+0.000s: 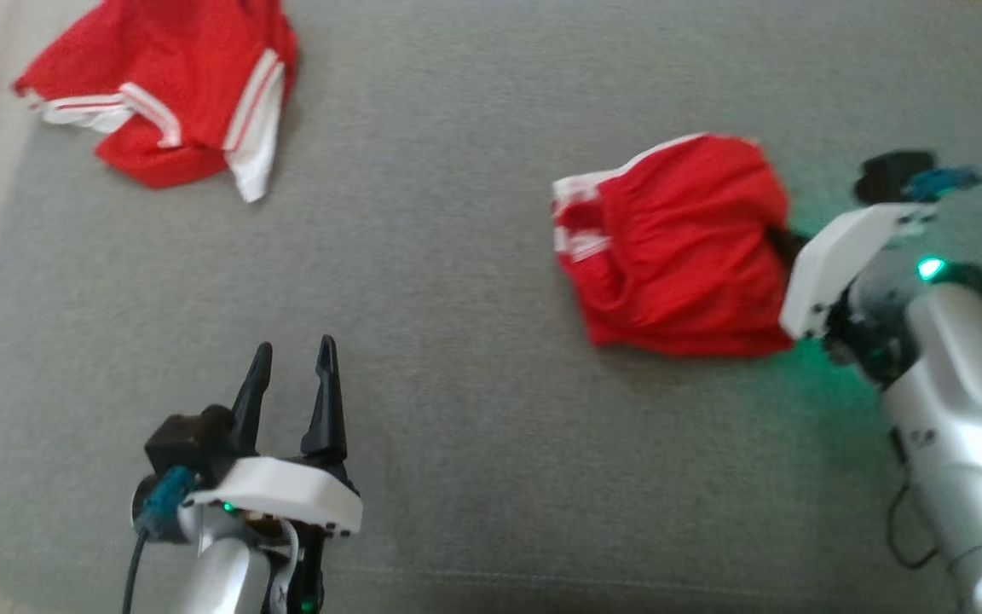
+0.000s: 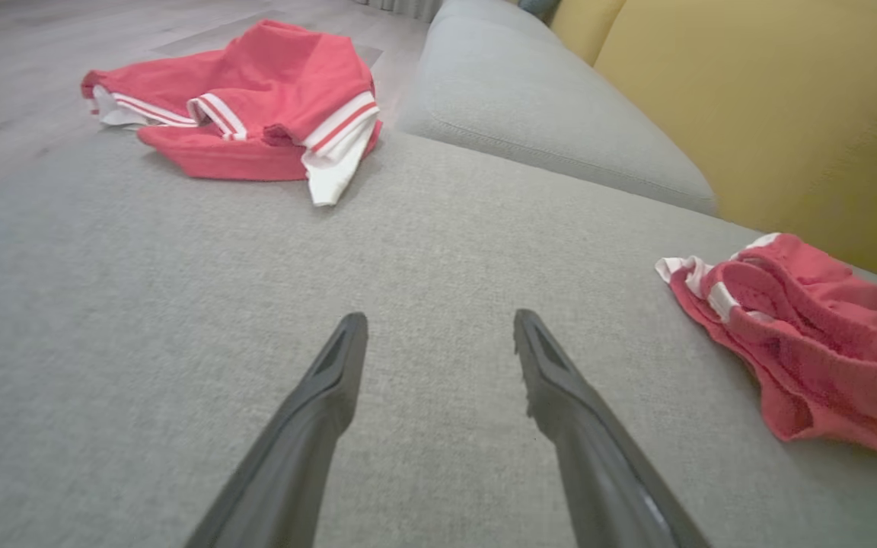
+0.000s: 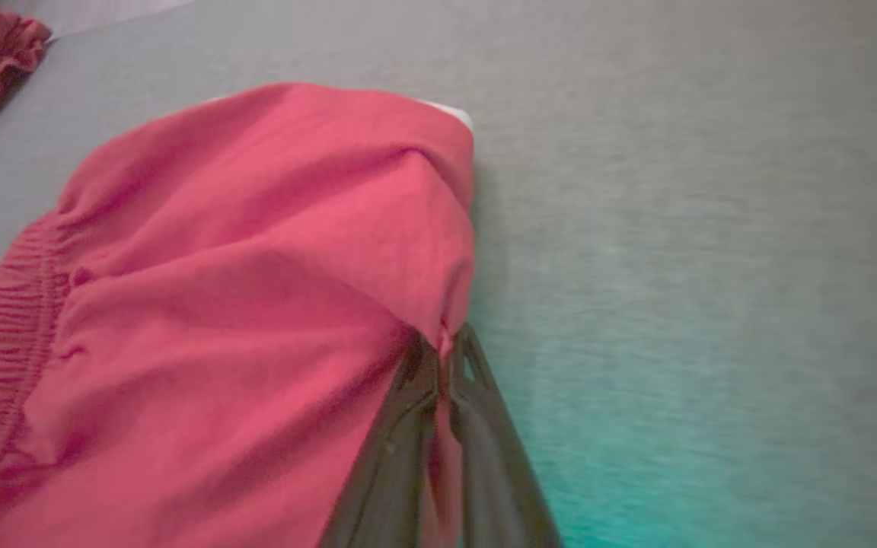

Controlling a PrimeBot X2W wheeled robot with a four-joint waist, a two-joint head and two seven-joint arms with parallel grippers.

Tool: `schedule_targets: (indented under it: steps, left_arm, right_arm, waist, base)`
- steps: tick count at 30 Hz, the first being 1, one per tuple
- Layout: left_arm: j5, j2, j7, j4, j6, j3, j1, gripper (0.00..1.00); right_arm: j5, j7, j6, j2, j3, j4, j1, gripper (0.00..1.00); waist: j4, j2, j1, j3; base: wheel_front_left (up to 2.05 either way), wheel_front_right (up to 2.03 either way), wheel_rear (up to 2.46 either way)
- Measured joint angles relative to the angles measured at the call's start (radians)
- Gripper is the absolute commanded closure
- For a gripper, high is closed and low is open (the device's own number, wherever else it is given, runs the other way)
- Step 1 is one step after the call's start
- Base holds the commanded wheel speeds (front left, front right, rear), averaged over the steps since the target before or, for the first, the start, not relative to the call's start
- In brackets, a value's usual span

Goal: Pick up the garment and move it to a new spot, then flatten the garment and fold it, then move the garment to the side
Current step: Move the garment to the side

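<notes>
A crumpled red garment [image 1: 678,247] with white trim lies on the right of the grey sofa seat [image 1: 457,409]. My right gripper [image 1: 785,241] reaches in from the right, its fingers tucked into the garment's right edge. In the right wrist view that gripper [image 3: 442,346] is shut on a fold of the red garment [image 3: 256,266], which bunches up around the pinch. My left gripper [image 1: 293,350] stands open at the lower left, well apart from the cloth. The left wrist view has its fingers [image 2: 332,396] spread over bare seat, with the garment [image 2: 811,342] off to the right.
A second red garment [image 1: 176,94] with white stripes lies crumpled at the far left corner of the seat, also seen from the left wrist [image 2: 256,99]. A grey cushion [image 2: 545,106] and a yellow backrest [image 2: 789,114] stand behind the seat.
</notes>
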Motion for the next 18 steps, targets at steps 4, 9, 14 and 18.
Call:
schedule_targets:
  steps: [4,9,14,18]
  left_arm:
    - [0.016,0.000,0.000,-0.007,-0.009,-0.003,-0.025,0.00]
    - [0.037,0.004,0.000,-0.016,-0.012,-0.014,-0.054,0.00]
    - [0.052,0.012,0.003,-0.030,-0.016,-0.029,-0.081,0.00]
    - [0.063,0.032,0.023,-0.056,-0.016,-0.032,-0.102,0.00]
  right_arm:
    - [-0.017,-0.021,0.000,-0.045,-0.002,0.000,-0.039,1.00]
    - [-0.042,-0.035,0.000,-0.074,-0.014,-0.006,-0.082,1.00]
    - [-0.062,-0.050,0.000,-0.074,-0.033,-0.011,-0.121,1.00]
    - [-0.069,-0.064,0.000,-0.061,-0.044,-0.013,-0.152,1.00]
  waist:
    - [-0.055,0.0000,0.0000,0.015]
    - [-0.150,0.0000,0.0000,0.040]
    - [-0.239,0.0000,0.0000,0.068]
    - [-0.328,0.0000,0.0000,0.099]
  base:
    - [0.00,0.00,0.00]
    - [0.00,0.00,0.00]
    - [0.00,0.00,0.00]
    - [0.00,0.00,0.00]
